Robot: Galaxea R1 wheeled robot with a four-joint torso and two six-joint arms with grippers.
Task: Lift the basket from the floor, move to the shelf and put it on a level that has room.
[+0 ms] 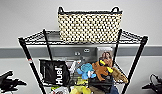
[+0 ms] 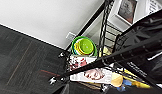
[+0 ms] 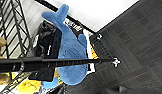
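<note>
I see the basket (image 1: 90, 24) sitting on the top level (image 1: 37, 38) of the shelf (image 1: 26, 53), well above both of my grippers and apart from them. The left gripper (image 1: 8, 82) hangs low at the shelf's left post, the right gripper (image 1: 154, 87) low at the right post, the rack between them. Neither holds anything, by my reading; whether their fingers stand wide or narrow I cannot tell.

The basket rests upright and level, open mouth up. Its long axis runs across the shelf, from my left arm's side toward my right arm's side, with one dark loop handle at each end.

I judge it light and fairly stiff: woven walls that hold their shape, a braided rim that should give a little under pressure. The weave looks rough enough not to slip. The sound places to take hold are the two short ends, one per gripper, at the rim or the loops.

Below it sit a black Huel bag (image 1: 54, 72) and soft toys (image 1: 85, 70); dark carpet floor (image 2: 19, 57) lies beneath my left wrist.
</note>
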